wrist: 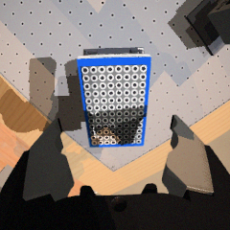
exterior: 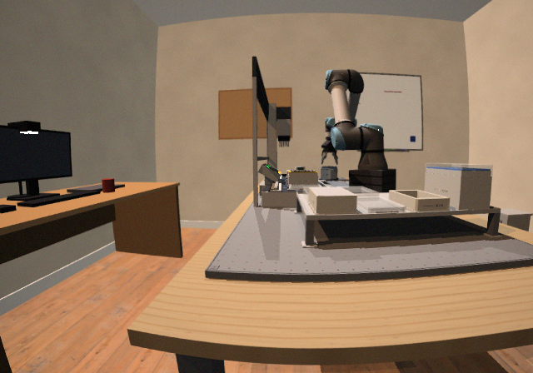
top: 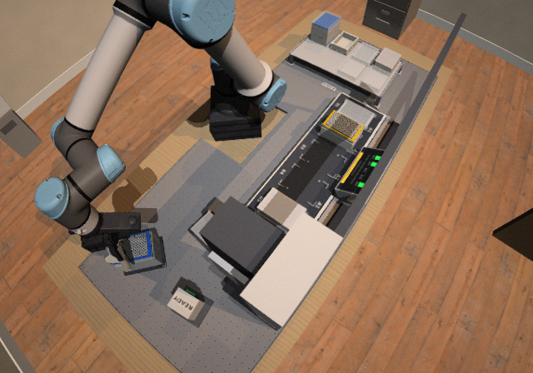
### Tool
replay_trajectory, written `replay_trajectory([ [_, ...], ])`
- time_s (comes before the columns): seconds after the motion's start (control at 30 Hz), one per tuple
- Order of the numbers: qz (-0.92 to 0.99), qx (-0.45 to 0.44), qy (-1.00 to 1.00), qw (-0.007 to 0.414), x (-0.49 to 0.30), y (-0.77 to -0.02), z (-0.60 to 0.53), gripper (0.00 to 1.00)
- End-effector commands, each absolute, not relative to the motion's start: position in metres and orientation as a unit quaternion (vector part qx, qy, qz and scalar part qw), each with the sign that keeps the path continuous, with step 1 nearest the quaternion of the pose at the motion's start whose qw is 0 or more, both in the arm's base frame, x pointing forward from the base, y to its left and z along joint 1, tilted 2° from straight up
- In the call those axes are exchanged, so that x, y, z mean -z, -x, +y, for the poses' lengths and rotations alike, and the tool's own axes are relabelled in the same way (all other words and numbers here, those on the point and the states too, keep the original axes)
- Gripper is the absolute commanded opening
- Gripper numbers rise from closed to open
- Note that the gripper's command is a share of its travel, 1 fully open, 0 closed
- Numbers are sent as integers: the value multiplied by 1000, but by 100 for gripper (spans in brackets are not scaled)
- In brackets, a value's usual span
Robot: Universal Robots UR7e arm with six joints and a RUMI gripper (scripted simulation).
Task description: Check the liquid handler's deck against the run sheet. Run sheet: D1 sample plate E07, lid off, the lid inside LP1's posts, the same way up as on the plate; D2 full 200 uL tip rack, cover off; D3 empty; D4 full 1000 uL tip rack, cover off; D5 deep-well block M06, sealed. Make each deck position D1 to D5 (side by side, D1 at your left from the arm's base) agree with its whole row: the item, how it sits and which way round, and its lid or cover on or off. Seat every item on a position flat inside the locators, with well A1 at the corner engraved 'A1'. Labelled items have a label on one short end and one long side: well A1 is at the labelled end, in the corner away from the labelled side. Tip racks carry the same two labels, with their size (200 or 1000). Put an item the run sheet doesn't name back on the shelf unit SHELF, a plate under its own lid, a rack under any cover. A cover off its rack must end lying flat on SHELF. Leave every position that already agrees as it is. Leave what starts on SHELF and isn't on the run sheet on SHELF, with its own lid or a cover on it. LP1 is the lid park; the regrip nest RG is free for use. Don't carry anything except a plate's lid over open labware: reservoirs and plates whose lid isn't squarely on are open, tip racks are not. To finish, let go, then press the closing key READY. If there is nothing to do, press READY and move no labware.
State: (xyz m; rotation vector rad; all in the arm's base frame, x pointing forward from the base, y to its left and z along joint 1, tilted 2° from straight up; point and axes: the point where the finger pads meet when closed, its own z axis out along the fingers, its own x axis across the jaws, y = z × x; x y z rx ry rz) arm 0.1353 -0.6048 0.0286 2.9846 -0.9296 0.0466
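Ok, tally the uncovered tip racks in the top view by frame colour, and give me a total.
Blue-framed tip rack: 1
Yellow-framed tip rack: 1
Total: 2
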Motion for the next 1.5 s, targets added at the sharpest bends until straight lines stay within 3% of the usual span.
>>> replay_trajectory([
  [0.0,-297,-15,-955,9,-22,-136,-606,82],
  [1.47,-297,-15,-955,9,22,-137,-607,82],
])
